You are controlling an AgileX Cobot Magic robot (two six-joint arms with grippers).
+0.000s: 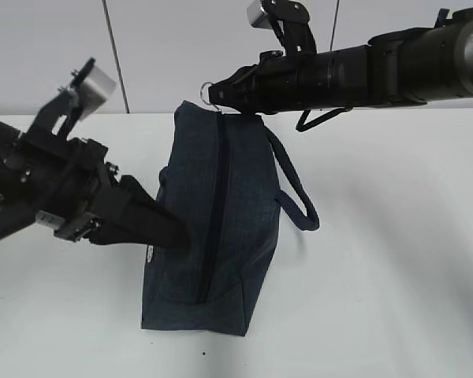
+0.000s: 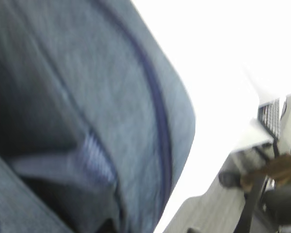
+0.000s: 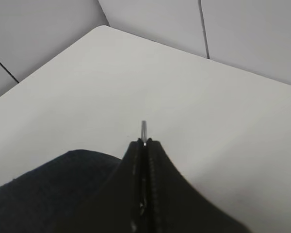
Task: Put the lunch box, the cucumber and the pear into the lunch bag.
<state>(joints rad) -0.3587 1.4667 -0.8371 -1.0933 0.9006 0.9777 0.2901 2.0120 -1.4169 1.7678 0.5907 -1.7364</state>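
Note:
The dark navy lunch bag (image 1: pixel 240 228) stands on the white table with its long dark band facing the camera and running along its length. My right gripper (image 1: pixel 214 96) is at the bag's far top end, shut on the silver ring pull (image 1: pixel 207 89). In the right wrist view the ring pull (image 3: pixel 143 129) pokes out edge-on between the closed fingers. My left gripper (image 1: pixel 173 236) is moving at the bag's left side; its jaws are hidden against the fabric. The blurred left wrist view shows mostly the lunch bag (image 2: pixel 111 97). Lunch box, cucumber and pear are out of view.
The bag's padded loop handle (image 1: pixel 298 201) hangs off its right side. The white table (image 1: pixel 394 260) runs back to a grey panelled wall. Past the table edge, the left wrist view shows floor and dark equipment (image 2: pixel 276 194).

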